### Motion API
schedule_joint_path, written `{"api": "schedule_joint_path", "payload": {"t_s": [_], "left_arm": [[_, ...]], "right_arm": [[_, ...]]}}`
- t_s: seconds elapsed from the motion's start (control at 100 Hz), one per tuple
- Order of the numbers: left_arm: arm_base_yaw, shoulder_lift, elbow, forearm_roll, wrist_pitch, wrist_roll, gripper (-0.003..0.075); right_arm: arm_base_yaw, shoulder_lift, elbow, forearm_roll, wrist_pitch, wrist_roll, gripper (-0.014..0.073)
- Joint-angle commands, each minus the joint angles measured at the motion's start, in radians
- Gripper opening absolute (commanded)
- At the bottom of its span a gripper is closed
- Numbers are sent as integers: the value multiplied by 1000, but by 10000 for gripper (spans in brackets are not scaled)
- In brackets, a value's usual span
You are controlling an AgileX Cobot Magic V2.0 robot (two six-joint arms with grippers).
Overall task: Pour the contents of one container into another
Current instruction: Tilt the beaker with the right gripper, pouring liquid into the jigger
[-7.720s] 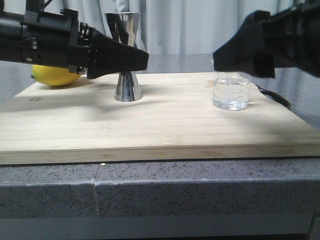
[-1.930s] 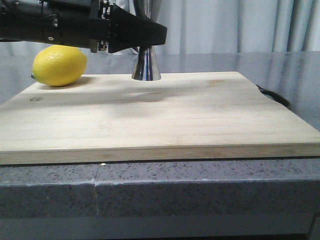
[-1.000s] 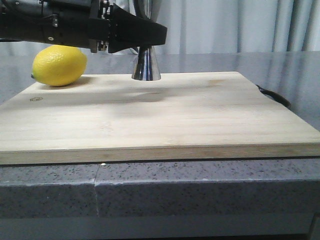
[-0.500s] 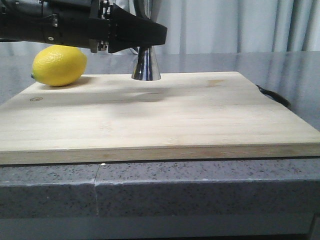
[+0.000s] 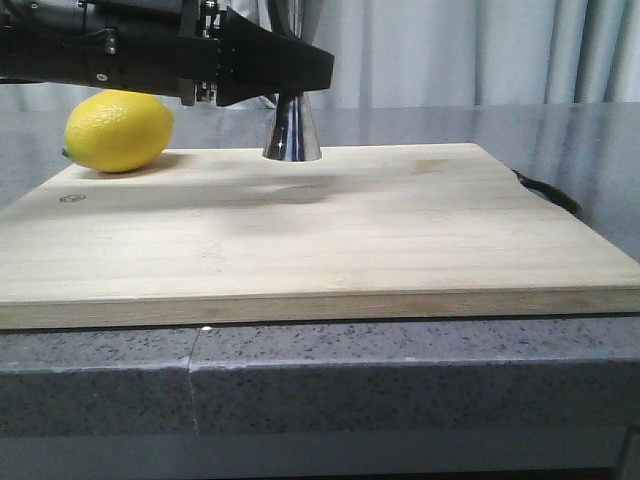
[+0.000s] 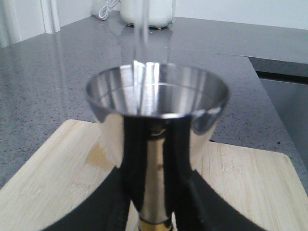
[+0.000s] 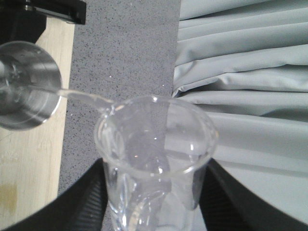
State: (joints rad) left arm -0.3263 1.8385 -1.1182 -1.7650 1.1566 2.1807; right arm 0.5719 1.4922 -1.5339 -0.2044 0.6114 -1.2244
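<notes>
Left tool (image 5: 300,70) pinches the tall shiny steel hourglass jigger (image 6: 156,120) near its narrow waist: rigid, slick. Right tool (image 7: 154,202) clamps the small clear glass beaker (image 7: 156,159), tilted, thin stream leaving its lip; fragile, probably light now.

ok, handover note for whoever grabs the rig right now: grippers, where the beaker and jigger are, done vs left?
Left gripper: shut on the jigger at its waist, holding it upright at the back edge of the cutting board.
Right gripper: shut on the glass beaker, tilted above the jigger; out of the front view.
Done: both picked up, pour under way. A thin stream runs from the beaker's lip into the jigger's cup.
Left: finish the pour, level the beaker, set both down.
A lemon sits on the board's back left corner.
</notes>
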Motion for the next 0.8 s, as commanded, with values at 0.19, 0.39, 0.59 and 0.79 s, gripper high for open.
{"api": "schedule_joint_path", "payload": {"t_s": [0.19,0.39,0.59,0.79], "left_arm": [[-8,-47,-31,-72,90,-8,154],[-8,-47,-31,-72,90,-8,154],[-8,-47,-31,-72,90,-8,154],[-8,-47,-31,-72,90,-8,154]], "right_arm": [[3,-36,-38,-32,-83,-46,312],[3,-36,-38,-48,-85,-48,312],[3,-36,-38,-48,-85,-48,312],[3,-36,-38,-39,-85,-48,312]]}}
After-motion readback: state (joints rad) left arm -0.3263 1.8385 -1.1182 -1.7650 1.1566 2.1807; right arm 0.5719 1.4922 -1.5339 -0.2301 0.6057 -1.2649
